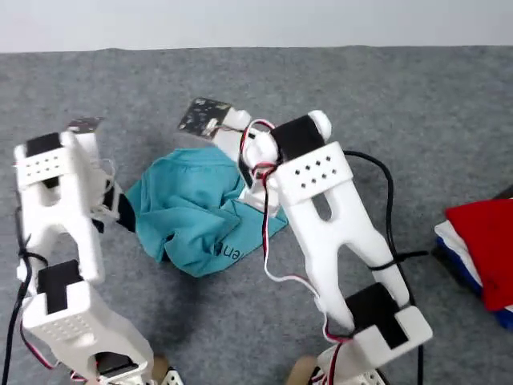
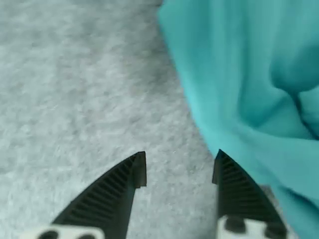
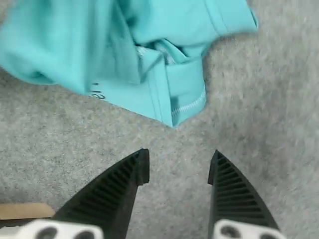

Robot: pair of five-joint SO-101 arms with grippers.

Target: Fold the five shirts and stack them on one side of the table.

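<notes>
Below, grey table (image 1: 417,96) (teal shirt (image 1: 188,210)), white wall (image 1: 256,20)

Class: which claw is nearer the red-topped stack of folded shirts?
Right. The right claw is at the crumpled teal shirt's edge toward the stack; the left claw, at its opposite edge.

White plastic left arm (image 1: 60,204), right arm (image 1: 345,233): black servos (image 1: 298,138), hole grids, red-white-black cables (image 1: 265,228). The left end effector (image 2: 179,167) and right end effector (image 3: 178,167) have black ribbed fingers (image 3: 117,186).
</notes>
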